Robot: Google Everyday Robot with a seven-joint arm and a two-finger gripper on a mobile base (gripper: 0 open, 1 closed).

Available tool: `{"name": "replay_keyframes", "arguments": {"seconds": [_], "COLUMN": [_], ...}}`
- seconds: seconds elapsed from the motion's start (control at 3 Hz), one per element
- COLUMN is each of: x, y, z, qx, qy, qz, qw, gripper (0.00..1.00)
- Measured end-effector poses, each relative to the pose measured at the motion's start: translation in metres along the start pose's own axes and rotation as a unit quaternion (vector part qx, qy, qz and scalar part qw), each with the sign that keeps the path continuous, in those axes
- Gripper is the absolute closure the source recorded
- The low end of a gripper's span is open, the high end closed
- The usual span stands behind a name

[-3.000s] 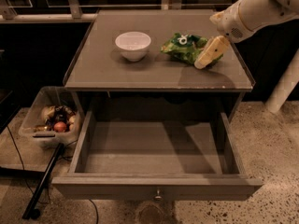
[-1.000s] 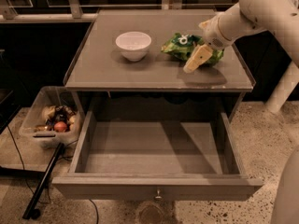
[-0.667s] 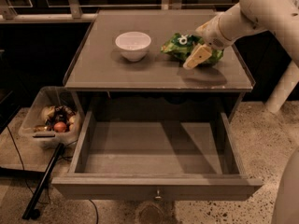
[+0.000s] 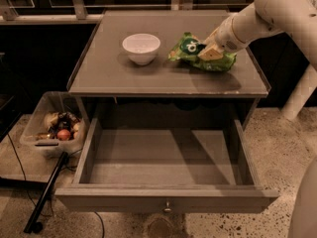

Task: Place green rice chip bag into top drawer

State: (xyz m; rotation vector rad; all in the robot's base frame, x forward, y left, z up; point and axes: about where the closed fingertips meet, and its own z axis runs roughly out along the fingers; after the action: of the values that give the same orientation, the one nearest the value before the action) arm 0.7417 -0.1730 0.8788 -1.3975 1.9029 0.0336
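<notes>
The green rice chip bag point(image 4: 190, 50) lies crinkled on the right half of the grey cabinet top point(image 4: 109, 73), its round logo facing up. My gripper point(image 4: 208, 52) comes in from the upper right on a white arm and sits right over the bag's middle, touching it. The top drawer point(image 4: 163, 198) is pulled fully out below the cabinet top, its inside bare, with a small round knob on its front panel.
A white bowl point(image 4: 141, 48) stands on the cabinet top left of the bag. A clear plastic bin point(image 4: 52, 128) with mixed items sits on the floor at the left. A black pole point(image 4: 44, 195) leans by the drawer's left front corner.
My gripper has moved left and down from the bag's right edge onto the bag's middle. The bag, the bowl and the drawer have stayed in place.
</notes>
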Motion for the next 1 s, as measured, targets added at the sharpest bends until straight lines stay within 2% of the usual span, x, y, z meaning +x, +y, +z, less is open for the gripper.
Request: {"name": "replay_keyframes", "arguments": {"seconds": [0.33,0.67,1.0], "x": [0.0,0.0,-0.014], "y": [0.0,0.0,0.0], "z": [0.0,0.0,-0.006], "qx": [0.0,0.0,-0.009], "qy": [0.0,0.0,-0.011], "qz": [0.0,0.0,-0.016], "qw": [1.0,1.0,0.9998], "gripper": [0.87,1.0,1.0]}}
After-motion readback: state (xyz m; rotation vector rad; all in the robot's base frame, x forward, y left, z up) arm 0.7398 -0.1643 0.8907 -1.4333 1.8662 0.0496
